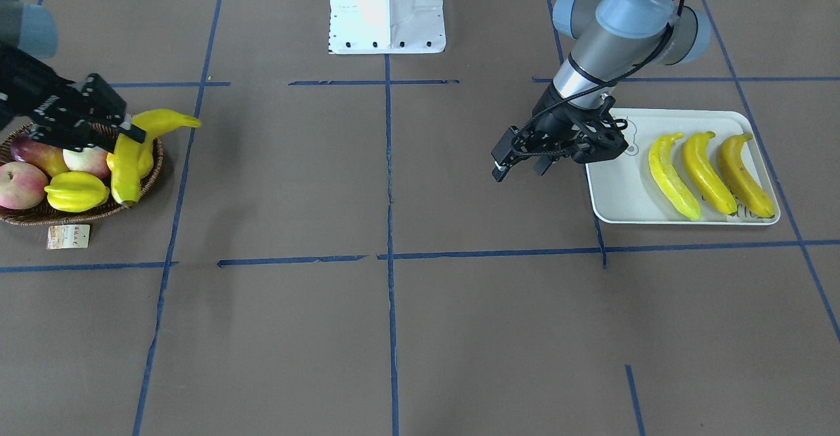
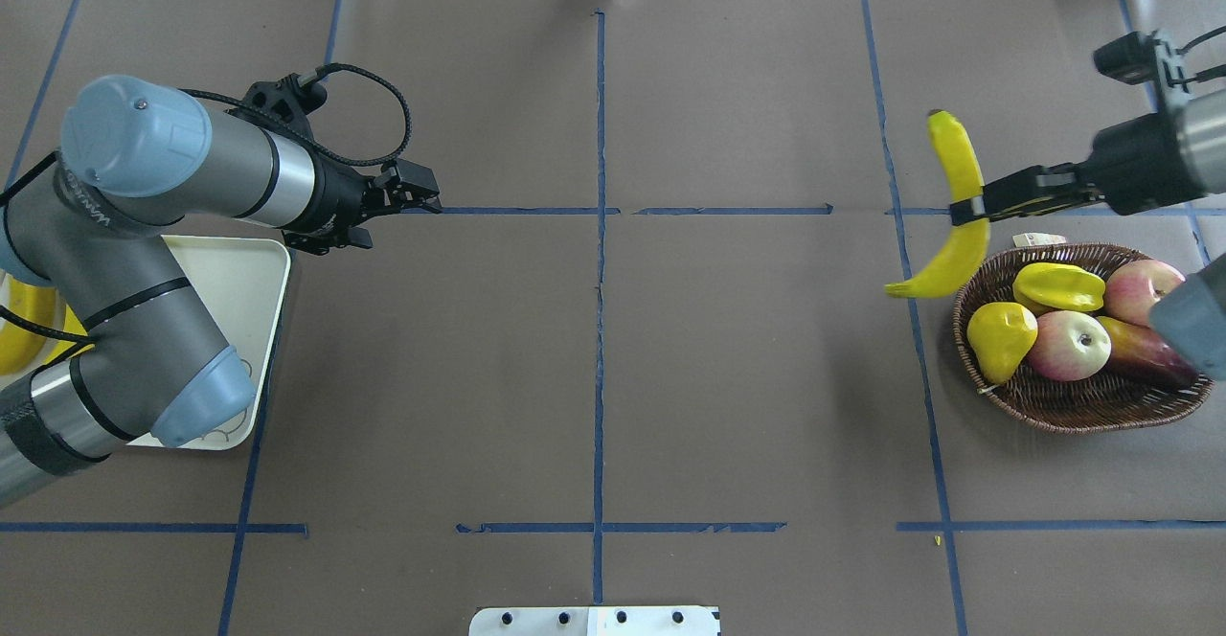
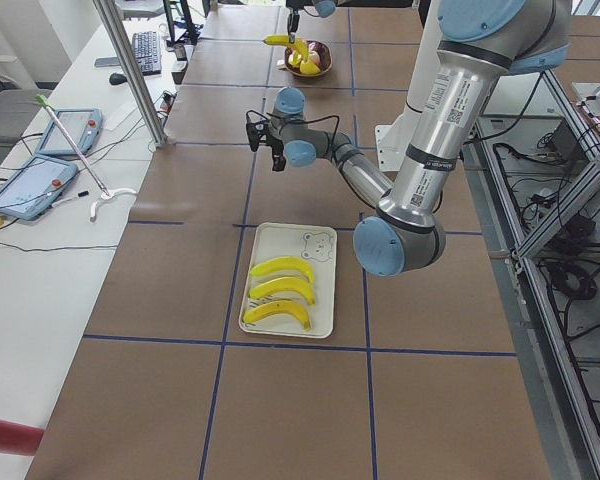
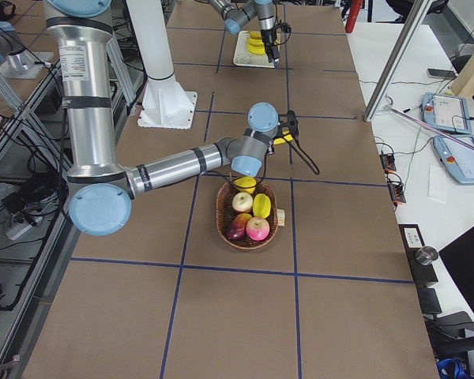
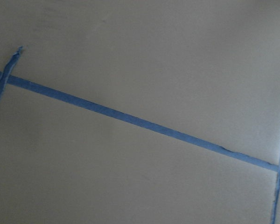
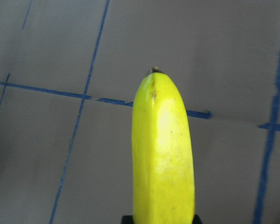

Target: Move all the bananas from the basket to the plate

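Observation:
My right gripper [image 2: 969, 210] is shut on a yellow banana [image 2: 955, 203], held in the air over the table just beside the dark wicker basket [image 2: 1073, 408]. The same banana [image 1: 139, 153] hangs at the basket's [image 1: 92, 216] edge in the front-facing view and fills the right wrist view [image 6: 163, 154]. Three bananas [image 1: 707, 172] lie side by side on the white rectangular plate [image 1: 617, 193]. Beside the plate's inner edge, over bare table, hovers my left gripper [image 1: 522, 169], open and holding nothing.
A starfruit [image 1: 77, 191], a pear [image 2: 1001, 334], two apples [image 2: 1068, 347] and a dark red fruit lie in the basket. A paper tag [image 1: 67, 236] sits beside it. The white robot base [image 1: 387, 9] stands at the table's middle edge. Blue tape lines cross the brown table.

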Available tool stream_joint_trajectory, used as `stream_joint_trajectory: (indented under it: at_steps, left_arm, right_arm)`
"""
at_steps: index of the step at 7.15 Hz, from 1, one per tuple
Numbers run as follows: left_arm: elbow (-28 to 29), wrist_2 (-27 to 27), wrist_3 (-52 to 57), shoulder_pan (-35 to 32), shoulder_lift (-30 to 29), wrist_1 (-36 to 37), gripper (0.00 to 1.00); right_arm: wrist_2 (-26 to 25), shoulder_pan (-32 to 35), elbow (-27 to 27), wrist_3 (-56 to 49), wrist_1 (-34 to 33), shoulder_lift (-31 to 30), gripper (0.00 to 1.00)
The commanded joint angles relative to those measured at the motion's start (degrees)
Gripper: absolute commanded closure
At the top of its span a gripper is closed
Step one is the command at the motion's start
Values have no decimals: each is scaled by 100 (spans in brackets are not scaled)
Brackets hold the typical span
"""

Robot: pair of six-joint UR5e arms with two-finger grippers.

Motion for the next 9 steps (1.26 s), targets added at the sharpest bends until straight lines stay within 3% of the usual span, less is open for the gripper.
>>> stream_joint_trajectory:
  at_steps: [1,2,5,9]
  left_arm:
    - [-24,-10,-888,0,-133,-921,0]
    - [-6,-2,-1180,9,-160,-1336,0]
    - [117,33,-1235,395,-730,-1332,0]
    - [511,226,-1350,501,-1204,-1340,0]
  right_arm:
    - [-1448,-1249,54,768,-314,848,100]
    - [-1759,-1532,63,770,-821,1347,99]
    - [-2446,-2193,46,770,-1756,2247,99]
    - [-2624,-2510,185,779,-1784,2372,99]
